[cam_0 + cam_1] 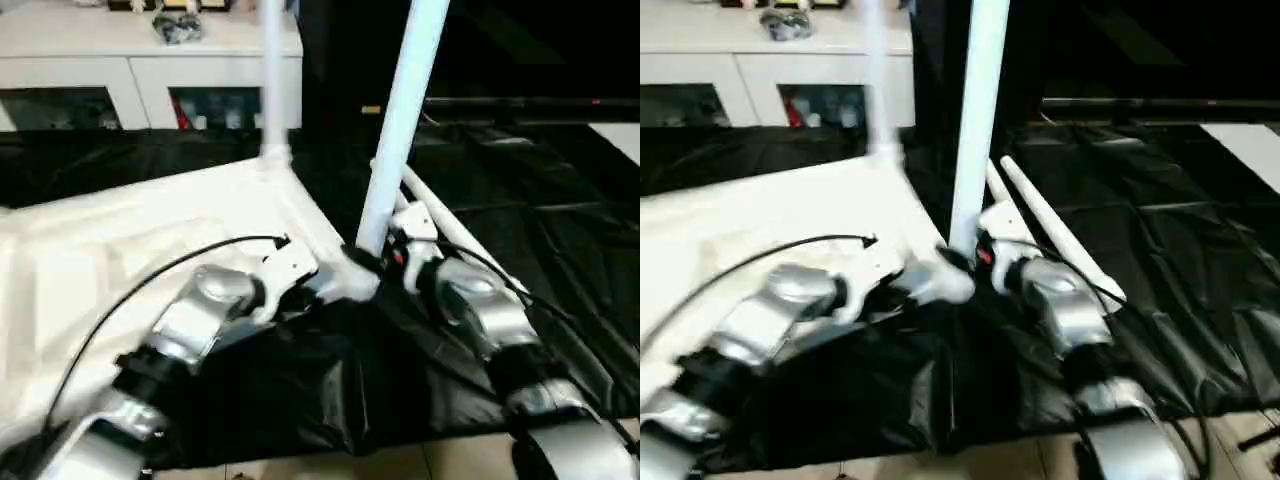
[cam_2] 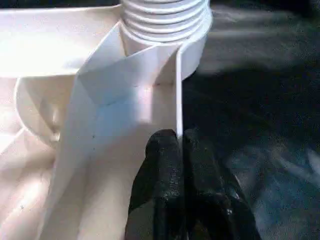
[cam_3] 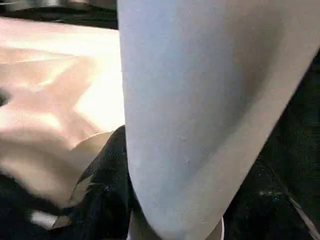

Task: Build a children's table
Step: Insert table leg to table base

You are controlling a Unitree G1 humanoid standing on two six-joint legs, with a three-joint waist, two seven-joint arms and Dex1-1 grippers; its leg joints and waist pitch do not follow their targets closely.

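Note:
The children's table top (image 1: 130, 240) lies upside down on a black sheet. One white leg (image 1: 271, 80) stands upright in its far corner socket. A second leg (image 1: 405, 120) rises, leaning slightly, from the near right corner, and my right gripper (image 1: 372, 258) is shut on its lower end. A black finger (image 3: 102, 200) shows beside the leg (image 3: 200, 110) in the right wrist view. My left gripper (image 2: 180, 142) is shut on the thin raised rim (image 2: 177, 90), just short of a ribbed corner socket (image 2: 165, 20). Two more legs (image 1: 1050, 215) lie on the sheet to the right.
The black sheet (image 1: 520, 200) covers the work surface, wrinkled near the front edge. A white cabinet (image 1: 140, 70) with shelf openings stands at the back left. A black cable (image 1: 150, 280) arcs over my left forearm. Light floor (image 1: 330, 465) shows at the front.

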